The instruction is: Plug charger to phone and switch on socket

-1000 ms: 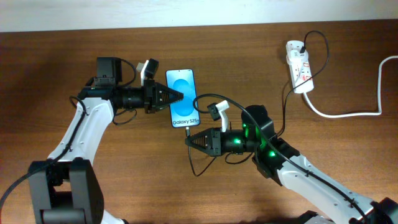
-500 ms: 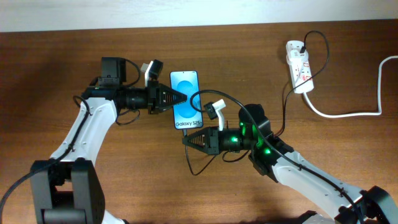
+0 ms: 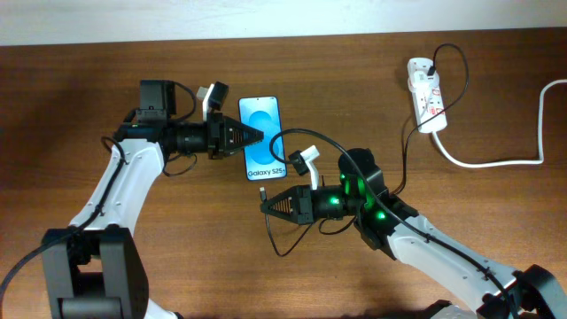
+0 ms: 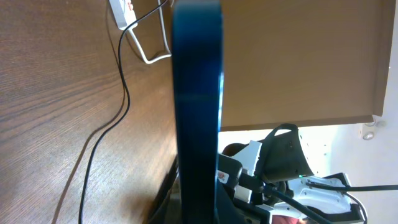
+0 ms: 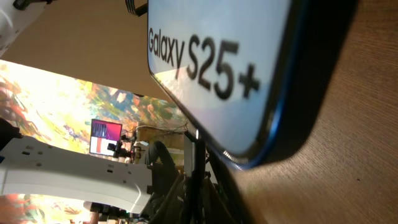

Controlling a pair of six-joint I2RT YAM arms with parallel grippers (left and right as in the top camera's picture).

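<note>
The phone (image 3: 263, 137) shows its blue screen upward, held at its left edge by my left gripper (image 3: 258, 137), which is shut on it. In the left wrist view the phone (image 4: 198, 93) appears edge-on as a dark blue bar rising from the jaws. My right gripper (image 3: 265, 205) is shut on the charger, whose small connector tip (image 3: 263, 190) points up at the phone's lower end, a short gap away. The right wrist view shows the phone's "Galaxy S25+" end (image 5: 211, 62) just above the charger (image 5: 198, 158). The white socket (image 3: 425, 93) lies at the back right.
A thick white cord (image 3: 496, 160) runs from the socket to the right edge. The thin black cable (image 3: 404, 151) trails from the socket past my right arm and loops on the wooden table (image 3: 496, 230) below the right gripper.
The phone shifted slightly right, then back left, with the left gripper. The right gripper moved a little left and down with the connector.
</note>
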